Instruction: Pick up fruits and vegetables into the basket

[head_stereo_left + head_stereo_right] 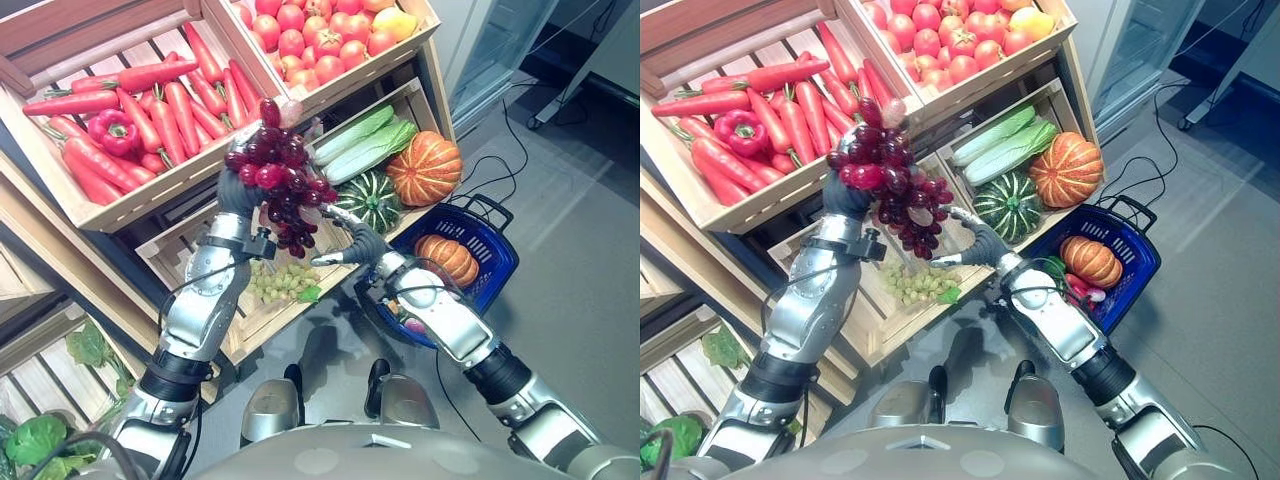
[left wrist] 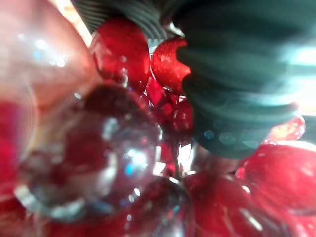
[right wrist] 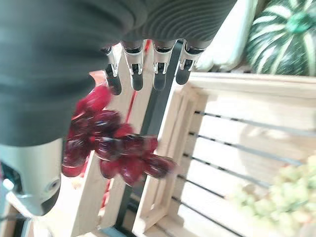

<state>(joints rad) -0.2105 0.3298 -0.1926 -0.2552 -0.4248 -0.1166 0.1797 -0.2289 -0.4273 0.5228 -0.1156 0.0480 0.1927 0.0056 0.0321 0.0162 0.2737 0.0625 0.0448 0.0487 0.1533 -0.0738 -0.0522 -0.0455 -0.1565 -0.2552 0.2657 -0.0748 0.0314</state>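
Note:
A bunch of dark red grapes (image 1: 285,185) hangs in the air in front of the wooden shelves, with my left hand (image 1: 238,195) shut on its top. Seen from the left wrist, the grapes (image 2: 123,54) press right against the hand's dark cover (image 2: 237,89). My right hand (image 1: 362,243) is open, its straight fingers (image 3: 137,69) reaching toward the bunch's lower end (image 3: 118,148) without holding it. The blue basket (image 1: 497,235) stands on the floor to the right, below the right forearm, with an orange pumpkin (image 1: 447,258) inside.
Green grapes (image 1: 282,283) lie in the low crate under the bunch. Carrots (image 1: 150,110) and a red pepper (image 1: 112,128) fill the upper crate, red round fruit (image 1: 310,35) the one beside it. Cabbage (image 1: 365,145), a green squash (image 1: 372,198) and an orange pumpkin (image 1: 425,168) sit near the basket.

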